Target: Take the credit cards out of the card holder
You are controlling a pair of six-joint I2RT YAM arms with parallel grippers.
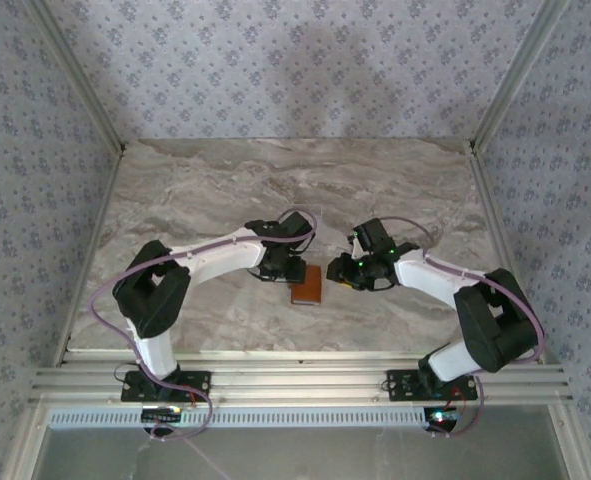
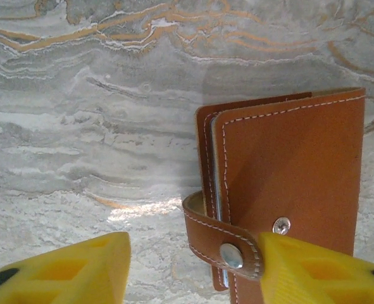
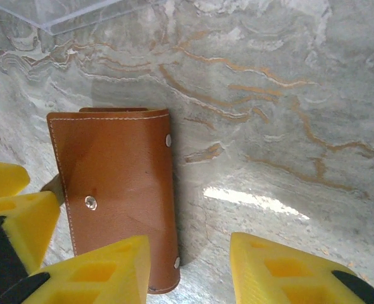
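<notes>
- Your left gripper [image 2: 187,282] is open, fingers wide apart. One finger [image 2: 319,272] touches the card holder [image 2: 294,164] beside its unsnapped strap [image 2: 215,237].
- Your right gripper [image 3: 190,272] is open too, with one finger [image 3: 95,272] over the holder's corner.
- The card holder lies folded on the marble table [image 1: 225,190], between both grippers, towards the near edge.
- A thin pale edge [image 2: 216,190] shows between its leaves; you cannot tell if it is a card.

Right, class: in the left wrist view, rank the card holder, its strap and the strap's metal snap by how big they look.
1. card holder, clearly largest
2. strap
3. metal snap, smallest
</notes>
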